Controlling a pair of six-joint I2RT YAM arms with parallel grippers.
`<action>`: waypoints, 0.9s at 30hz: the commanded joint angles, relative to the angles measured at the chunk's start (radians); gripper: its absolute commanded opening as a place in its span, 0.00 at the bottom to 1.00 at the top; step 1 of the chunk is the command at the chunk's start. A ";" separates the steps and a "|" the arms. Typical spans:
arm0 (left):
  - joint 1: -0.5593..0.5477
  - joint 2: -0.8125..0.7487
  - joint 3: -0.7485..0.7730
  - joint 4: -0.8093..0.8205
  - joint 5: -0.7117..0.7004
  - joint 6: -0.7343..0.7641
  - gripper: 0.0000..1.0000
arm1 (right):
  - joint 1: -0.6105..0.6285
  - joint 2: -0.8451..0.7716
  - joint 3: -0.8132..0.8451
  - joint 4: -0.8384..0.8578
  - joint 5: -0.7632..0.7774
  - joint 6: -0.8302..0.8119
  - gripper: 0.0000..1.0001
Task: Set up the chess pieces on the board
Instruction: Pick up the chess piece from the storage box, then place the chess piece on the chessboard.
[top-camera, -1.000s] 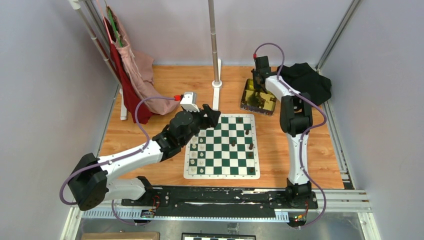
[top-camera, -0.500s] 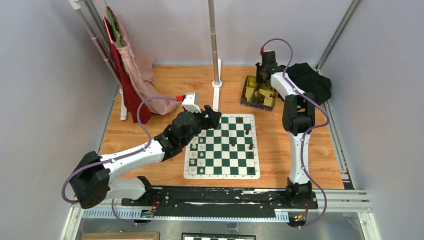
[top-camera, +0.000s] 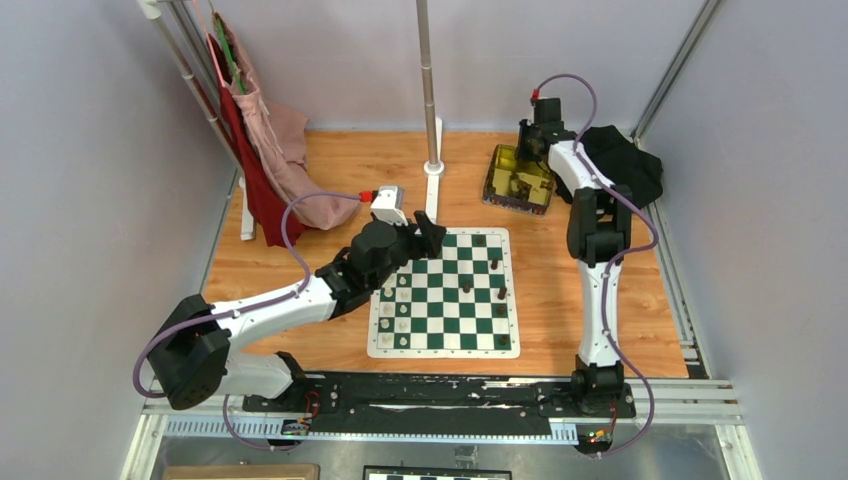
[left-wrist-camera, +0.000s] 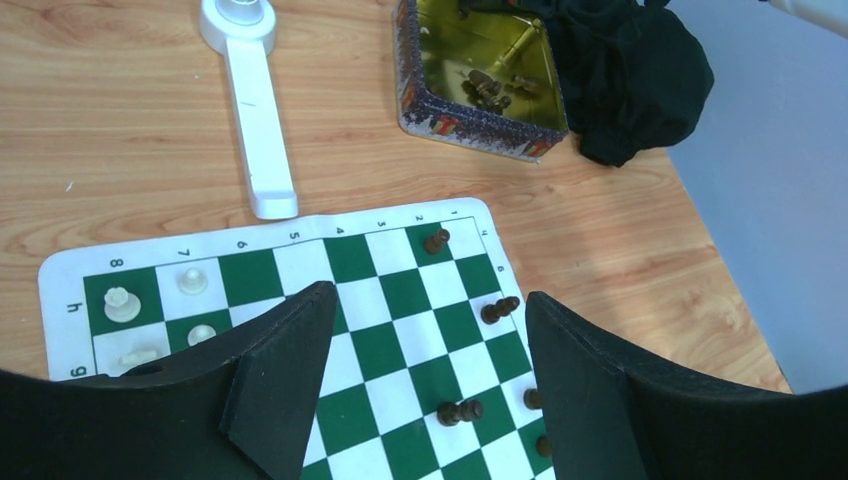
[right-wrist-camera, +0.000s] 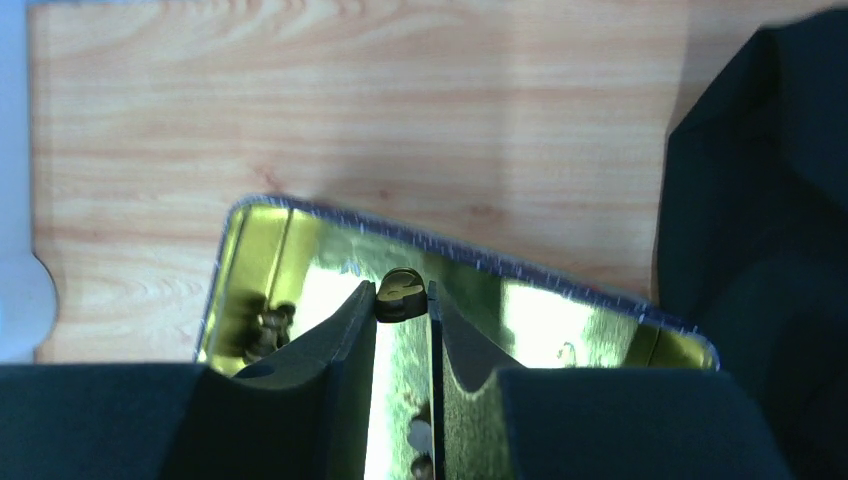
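The green-and-white board (top-camera: 443, 351) lies in the middle of the table. On its right half are a few dark brown chess pieces (top-camera: 501, 294), some upright, some lying over (left-wrist-camera: 461, 411). My left gripper (top-camera: 425, 235) hovers open over the board's far left part, nothing between its fingers (left-wrist-camera: 430, 297). My right gripper (top-camera: 533, 142) hangs above the gold tin (top-camera: 497, 205). It is shut on one dark chess piece (right-wrist-camera: 401, 298), pinched at the fingertips. More dark pieces lie inside the tin (left-wrist-camera: 487, 88).
Cream-white pieces (left-wrist-camera: 120, 300) stand on the board's left columns. A black cloth (top-camera: 615, 160) lies right of the tin. A white pole stand (top-camera: 433, 150) rises behind the board, its foot (left-wrist-camera: 258, 130) near the board's far edge. Clothes hang on a rack (top-camera: 265, 150) at far left.
The right gripper has risen out of the tin and drifted back and right with the dark piece. The left arm has shifted slightly right; its jaws stay open.
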 joint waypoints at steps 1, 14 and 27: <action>-0.008 0.000 0.030 0.030 0.002 0.017 0.75 | 0.023 -0.104 -0.130 0.027 0.005 -0.048 0.00; -0.008 -0.079 0.037 -0.086 0.020 0.017 0.75 | 0.188 -0.553 -0.651 0.078 0.194 -0.119 0.00; -0.009 -0.153 -0.012 -0.097 0.020 0.015 0.75 | 0.374 -0.782 -1.001 0.197 0.293 -0.081 0.00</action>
